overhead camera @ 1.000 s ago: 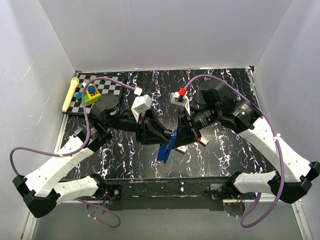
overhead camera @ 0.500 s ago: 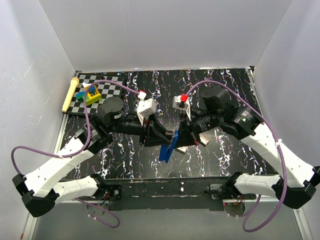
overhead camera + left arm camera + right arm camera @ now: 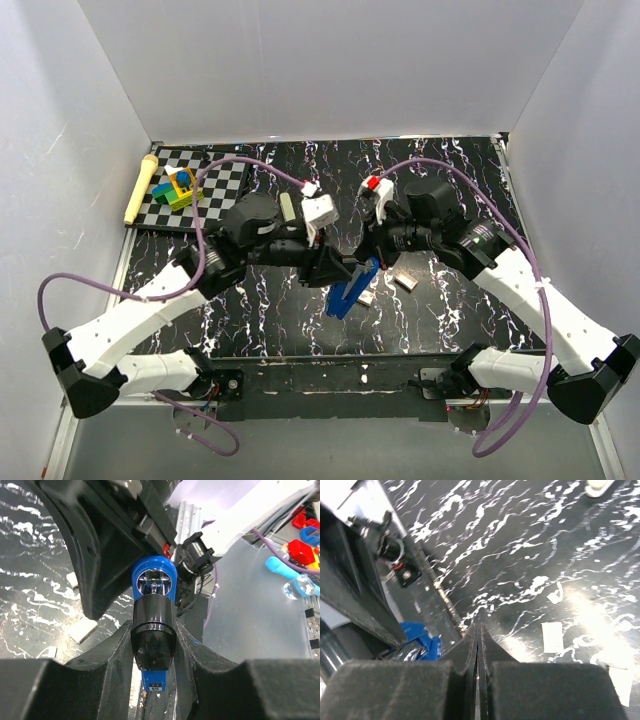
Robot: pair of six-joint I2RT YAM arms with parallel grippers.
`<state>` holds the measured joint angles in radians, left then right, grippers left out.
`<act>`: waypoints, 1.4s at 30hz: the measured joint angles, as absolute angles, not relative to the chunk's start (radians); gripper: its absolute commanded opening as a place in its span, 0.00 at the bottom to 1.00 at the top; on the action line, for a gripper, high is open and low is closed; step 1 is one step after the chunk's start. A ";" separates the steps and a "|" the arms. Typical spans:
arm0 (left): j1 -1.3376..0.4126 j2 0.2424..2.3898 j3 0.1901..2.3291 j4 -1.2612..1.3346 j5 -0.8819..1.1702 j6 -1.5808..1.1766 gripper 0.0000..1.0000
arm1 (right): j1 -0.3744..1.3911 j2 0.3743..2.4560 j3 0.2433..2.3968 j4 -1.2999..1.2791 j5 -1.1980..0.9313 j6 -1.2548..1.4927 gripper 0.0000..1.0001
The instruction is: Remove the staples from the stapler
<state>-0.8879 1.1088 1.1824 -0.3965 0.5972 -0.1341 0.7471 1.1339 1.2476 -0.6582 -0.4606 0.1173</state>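
**Stapler held in mid-air, pale strips on the table beneath**

My left gripper [image 3: 154, 632] is clamped on the black rear of the stapler [image 3: 154, 580], one finger pressing each side. The blue nose points away from the wrist, toward the near table edge. I judge it is held off the table [image 3: 450, 180] like this so the other arm can reach the magazine end while loose pieces fall clear.

My right gripper [image 3: 478, 628] has its fingers pressed flat together with nothing between them. It sits at about 1 o'clock from the stapler in the overhead view. A closed tip makes a narrow point, so I read this as a stance for poking or pushing rather than grasping.

The staples [image 3: 366, 296] appear as small pale strips on the dark marbled surface. One lies just at 2 o'clock from the stapler's lower end and another [image 3: 405, 281] farther out in the same direction. I cannot tell whether any remain inside the stapler.

The checkered mat [image 3: 215, 185] at 10 o'clock, with its toys, is well away from the work.
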 measured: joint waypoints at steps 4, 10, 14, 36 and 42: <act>-0.904 1.197 1.231 -0.439 0.500 -0.142 0.00 | 0.688 1.131 1.218 -0.606 -0.377 0.165 0.01; -0.900 1.298 1.308 -0.477 0.341 -0.160 0.00 | 0.628 1.129 1.195 -0.587 -0.256 0.233 0.01; -0.887 1.365 1.375 -0.505 0.241 -0.176 0.00 | 0.600 1.128 1.191 -0.585 -0.150 0.288 0.01; -0.606 1.964 1.871 -0.630 -0.038 -0.359 0.00 | 0.549 1.109 1.082 -0.530 -0.008 0.464 0.01; -0.570 2.223 2.163 -0.739 -0.078 -0.375 0.00 | 0.549 1.138 1.081 -0.496 -0.050 0.477 0.01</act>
<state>-0.5697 2.2227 2.1628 -0.7395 -0.0784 -0.3752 0.5491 1.1381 1.0809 -0.4957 -0.0502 0.4767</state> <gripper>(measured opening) 0.312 0.020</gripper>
